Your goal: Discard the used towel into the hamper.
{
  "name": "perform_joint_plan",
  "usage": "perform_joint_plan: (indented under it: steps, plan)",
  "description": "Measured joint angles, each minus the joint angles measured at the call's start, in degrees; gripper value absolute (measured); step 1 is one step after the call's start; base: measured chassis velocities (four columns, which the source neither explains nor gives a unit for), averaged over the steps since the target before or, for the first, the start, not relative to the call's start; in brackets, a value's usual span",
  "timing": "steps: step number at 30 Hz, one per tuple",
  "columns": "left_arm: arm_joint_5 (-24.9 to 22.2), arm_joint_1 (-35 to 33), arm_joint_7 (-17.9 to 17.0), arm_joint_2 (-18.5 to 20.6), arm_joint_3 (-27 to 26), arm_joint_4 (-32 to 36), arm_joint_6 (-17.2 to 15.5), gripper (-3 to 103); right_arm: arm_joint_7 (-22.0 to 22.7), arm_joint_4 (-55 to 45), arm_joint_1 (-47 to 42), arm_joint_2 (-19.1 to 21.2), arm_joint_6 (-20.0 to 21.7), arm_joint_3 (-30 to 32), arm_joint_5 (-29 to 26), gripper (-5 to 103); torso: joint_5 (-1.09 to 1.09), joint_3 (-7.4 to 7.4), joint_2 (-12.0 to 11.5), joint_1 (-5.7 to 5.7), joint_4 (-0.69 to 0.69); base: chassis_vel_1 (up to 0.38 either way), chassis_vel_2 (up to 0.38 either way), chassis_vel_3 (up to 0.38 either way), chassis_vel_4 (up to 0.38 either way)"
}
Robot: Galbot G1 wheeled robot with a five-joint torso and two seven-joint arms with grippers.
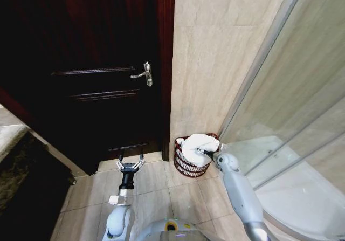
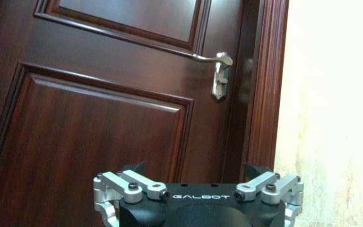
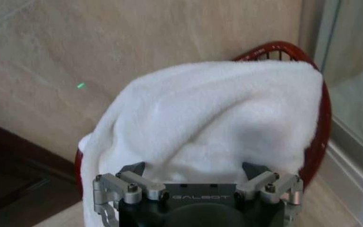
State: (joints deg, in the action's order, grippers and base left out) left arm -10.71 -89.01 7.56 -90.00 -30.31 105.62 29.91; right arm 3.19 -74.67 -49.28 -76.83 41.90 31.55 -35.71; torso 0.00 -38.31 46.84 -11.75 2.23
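Note:
The white towel (image 1: pixel 197 144) lies bunched in the top of the hamper (image 1: pixel 190 169), a dark red ribbed basket on the floor in the corner by the tiled wall. In the right wrist view the towel (image 3: pixel 213 118) drapes over the hamper's rim (image 3: pixel 324 124) and hangs down one side. My right gripper (image 1: pixel 204 151) is right at the towel, open, with its fingers spread against the cloth (image 3: pixel 194 169). My left gripper (image 1: pixel 131 162) hovers open over the floor to the hamper's left, facing the door (image 2: pixel 195 168).
A dark wooden door (image 1: pixel 97 79) with a metal handle (image 1: pixel 144 74) stands to the left. A glass shower screen (image 1: pixel 291 111) and its raised base (image 1: pixel 302 192) close off the right. A dark counter edge (image 1: pixel 21 160) is at far left. Tiled floor (image 1: pixel 161 192) lies between.

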Motion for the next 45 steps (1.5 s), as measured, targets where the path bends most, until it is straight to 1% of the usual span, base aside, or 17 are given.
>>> perform_joint_plan:
  steps: [5, 9, 12, 13, 15, 17, 20, 23, 27, 29, 30, 32, 34, 37, 38, 41, 45]
  plan:
    - [0.21, -0.78, -0.62, -0.01, -0.11, 1.33, -0.05, 100, -1.54, 4.43, 4.45, 1.05, -0.01, -1.08, 1.38, 100, 0.01, 0.00, 0.01, 0.00, 0.00, 0.000, 0.000, 0.000, 0.000]
    - [0.21, -1.24, -0.86, -0.11, -0.33, 1.55, 0.15, 100, -4.27, 9.05, 7.93, 2.03, -0.01, -2.39, 5.07, 100, -0.01, 0.00, 0.01, 0.00, 0.00, 0.000, 0.000, 0.000, 0.000]
    - [0.20, -1.99, -1.00, -0.21, -0.40, 1.69, 0.52, 100, -9.55, 12.61, 10.30, 3.06, 0.00, -3.74, 10.89, 100, 0.00, 0.00, 0.01, -0.01, 0.00, 0.000, 0.000, 0.000, 0.000]
    - [0.20, -1.99, -1.00, -0.21, -0.40, 1.69, 0.52, 100, -9.55, 12.61, 10.30, 3.06, 0.00, -3.74, 10.89, 100, 0.00, 0.00, 0.01, -0.01, 0.00, 0.000, 0.000, 0.000, 0.000]
    - [0.17, -2.06, -1.03, -0.22, -0.40, 1.64, 0.72, 100, -12.72, 13.57, 11.04, 3.30, 0.01, -4.81, 15.19, 100, 0.00, 0.00, 0.01, -0.01, -0.01, 0.000, 0.000, 0.000, 0.000]
    - [0.17, -2.04, -1.04, -0.23, -0.39, 1.59, 0.76, 100, -13.24, 13.77, 11.16, 3.30, 0.01, -5.18, 16.05, 100, -0.01, 0.00, 0.01, -0.01, -0.01, 0.000, 0.000, 0.000, 0.000]
    - [0.17, -1.97, -1.04, -0.23, -0.22, 1.70, 0.81, 100, -16.76, 14.41, 11.18, 2.44, 0.05, -7.06, 21.20, 100, -0.02, 0.00, 0.02, -0.01, 0.00, 0.000, 0.000, 0.000, 0.000]
    - [0.17, -1.97, -1.04, -0.16, -0.20, 2.16, 0.63, 100, -17.50, 14.27, 10.56, 1.53, 0.07, -7.70, 22.83, 100, 0.00, 0.00, 0.02, 0.00, 0.00, 0.000, 0.000, 0.000, 0.000]
    - [0.03, -1.94, -1.00, 0.02, -0.31, 2.68, 0.49, 100, -17.29, 14.32, 10.04, 0.58, 0.07, -7.52, 24.30, 100, 0.00, 0.00, 0.02, -0.01, 0.01, 0.000, 0.000, 0.000, 0.000]
    - [-0.14, -1.97, -0.98, 0.10, -0.35, 2.78, 0.47, 100, -16.19, 13.95, 9.77, 0.56, 0.07, -7.30, 23.79, 100, 0.01, -0.01, 0.02, -0.01, 0.01, 0.000, 0.000, 0.000, 0.000]
    - [-0.28, -1.99, -0.96, 0.16, -0.36, 2.78, 0.47, 100, -13.66, 12.45, 9.25, 0.65, 0.07, -7.11, 22.19, 100, 0.02, -0.01, 0.02, -0.01, 0.01, 0.000, 0.000, 0.000, 0.000]
    - [-0.43, -1.93, -0.94, 0.19, -0.37, 2.76, 0.49, 100, -10.64, 8.24, 7.62, 1.32, 0.04, -6.58, 20.11, 100, 0.00, -0.01, 0.02, -0.01, 0.02, 0.000, 0.000, 0.000, 0.000]
    - [-0.49, -1.84, -0.92, 0.19, -0.33, 2.64, 0.55, 100, -9.69, 5.41, 6.33, 1.98, 0.02, -6.36, 19.30, 100, 0.00, 0.00, 0.02, -0.01, 0.02, 0.000, 0.000, 0.000, 0.000]
    - [-0.58, -1.48, -0.70, 0.15, -0.08, 2.27, 0.62, 100, -7.11, -4.60, 0.92, 4.58, 0.01, -5.98, 17.02, 100, 0.01, 0.00, 0.02, -0.01, -0.02, 0.000, 0.000, 0.000, 0.000]
    - [-0.58, -1.48, -0.70, 0.15, -0.08, 2.27, 0.62, 100, -7.11, -4.60, 0.92, 4.58, 0.01, -5.98, 17.02, 100, 0.01, 0.00, 0.02, -0.01, -0.02, 0.000, 0.000, 0.000, 0.000]
    - [-0.60, -1.22, -0.47, 0.18, 0.10, 2.28, 0.62, 100, -5.49, -13.58, -4.28, 6.32, 0.01, -5.20, 15.93, 100, 0.00, 0.00, 0.03, 0.00, 0.00, 0.000, 0.000, 0.000, 0.000]
    - [-0.86, -1.07, -0.23, 0.21, 0.15, 2.47, 0.62, 100, -4.20, -20.57, -8.59, 6.44, -1.04, -3.97, 15.85, 100, 0.00, 0.00, 0.03, 0.00, -0.01, 0.000, 0.000, 0.000, 0.000]
